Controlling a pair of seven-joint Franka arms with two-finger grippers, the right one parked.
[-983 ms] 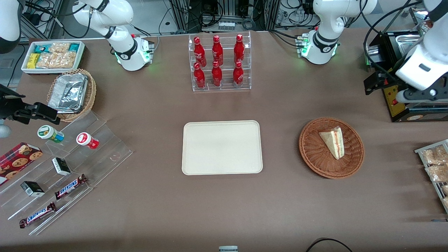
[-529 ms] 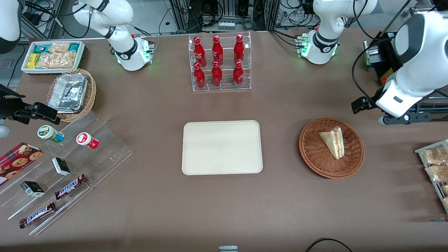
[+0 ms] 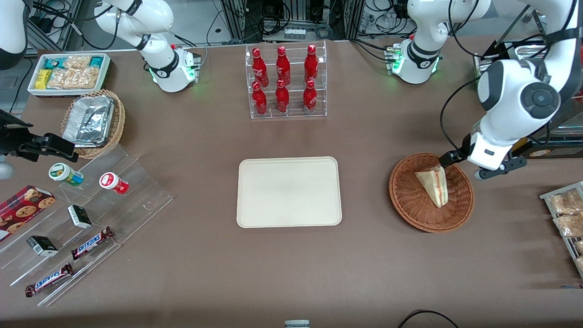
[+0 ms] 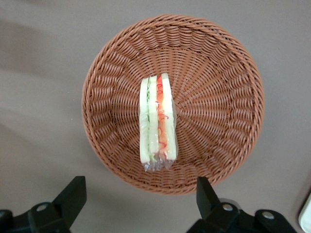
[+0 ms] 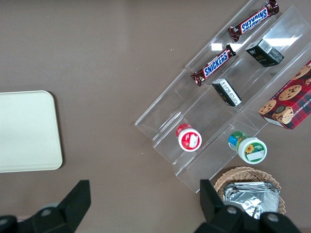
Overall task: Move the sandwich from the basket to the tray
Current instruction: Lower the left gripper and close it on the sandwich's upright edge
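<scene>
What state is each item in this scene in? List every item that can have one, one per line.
Sandwich: wrapped, standing on edge in the basket, not gripped.
Basket: upright, holds only the sandwich.
Tray: flat on the table, nothing on it.
Hand: open, above the basket, holding nothing.
Red bottles: upright in a clear rack.

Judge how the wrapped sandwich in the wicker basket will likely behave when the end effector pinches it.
The sandwich is soft white bread, so it probably squashes under a firm pinch. Its clear wrap may be slippery. It stands on a narrow edge in the basket, so a nudge could tip it. The open end effector hovers above.
</scene>
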